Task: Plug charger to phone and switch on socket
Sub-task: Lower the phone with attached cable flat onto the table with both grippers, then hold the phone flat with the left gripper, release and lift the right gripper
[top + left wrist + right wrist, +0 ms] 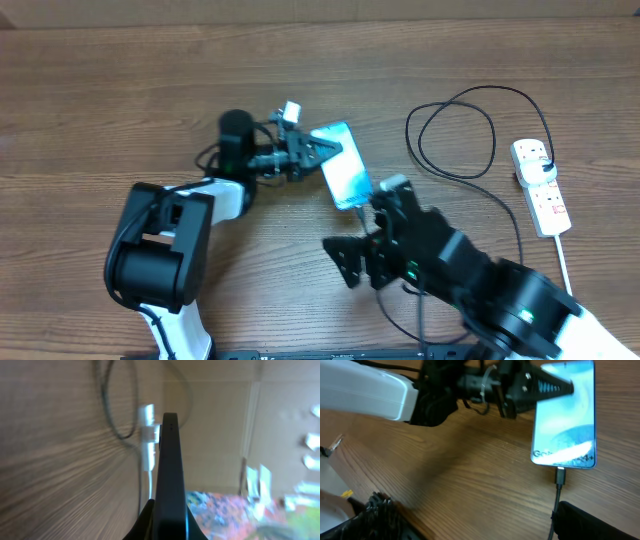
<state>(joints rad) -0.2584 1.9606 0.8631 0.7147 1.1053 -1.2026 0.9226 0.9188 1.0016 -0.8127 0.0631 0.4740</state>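
My right pincer (362,228) is spread wide and holds nothing. Just in front of it, the charger (560,476) tip sits in the phone (565,415). Past that, my left pincer (322,150) pinches the phone's far end. Plugging looks done. The socket (540,185) lies far off sideways. I think its switch is left to press.

Overhead looks straight down on the table (100,80); both wrist views sit close, sharing the phone (346,172).

The table (90,90) is matt wood grain, the phone (565,415) glossy-screened, the socket (548,200) smooth white plastic.
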